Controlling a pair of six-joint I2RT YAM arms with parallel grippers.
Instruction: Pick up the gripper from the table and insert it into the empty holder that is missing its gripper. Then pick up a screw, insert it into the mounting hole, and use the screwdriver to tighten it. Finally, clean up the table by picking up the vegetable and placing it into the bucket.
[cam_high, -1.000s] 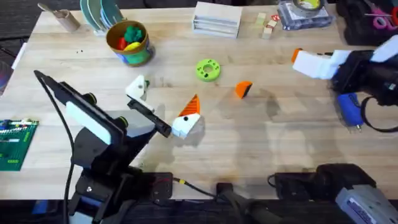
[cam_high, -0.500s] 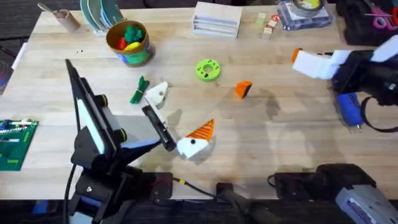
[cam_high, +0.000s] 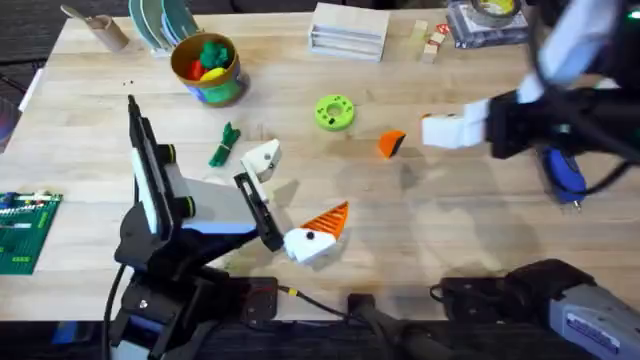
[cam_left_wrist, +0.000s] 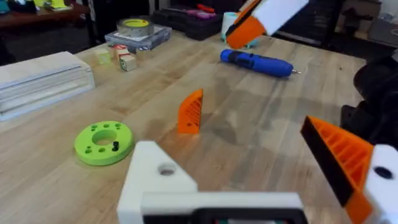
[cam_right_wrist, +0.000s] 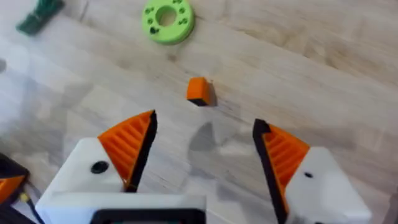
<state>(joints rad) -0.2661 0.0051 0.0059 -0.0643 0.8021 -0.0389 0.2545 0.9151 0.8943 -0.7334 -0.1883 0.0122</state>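
The orange wedge gripper (cam_high: 391, 143) lies on the table right of the green disc (cam_high: 334, 112). My right gripper (cam_high: 452, 130) hovers just right of the wedge. In the right wrist view it (cam_right_wrist: 202, 149) is open, both orange pads on, with the wedge (cam_right_wrist: 198, 90) ahead. My left gripper (cam_high: 290, 197) is open: one white holder (cam_high: 262, 158) is bare, the other finger (cam_high: 318, 232) carries an orange pad. The left wrist view shows the bare holder (cam_left_wrist: 155, 177) and the wedge (cam_left_wrist: 191, 112). The green vegetable (cam_high: 222, 146) lies left of the holder. The blue screwdriver (cam_high: 562, 172) rests at the right, and the bucket (cam_high: 208, 68) stands at the back left.
A white box stack (cam_high: 348, 30), wooden blocks (cam_high: 430, 40) and a tape roll (cam_high: 490, 12) line the far edge. Plates (cam_high: 160, 20) stand behind the bucket. A green circuit board (cam_high: 25, 230) sits at the left edge. Bare wood stretches across the middle right.
My right arm has swung left, bringing its gripper close to the orange wedge. My left gripper shifted right and nearer, uncovering the green vegetable.
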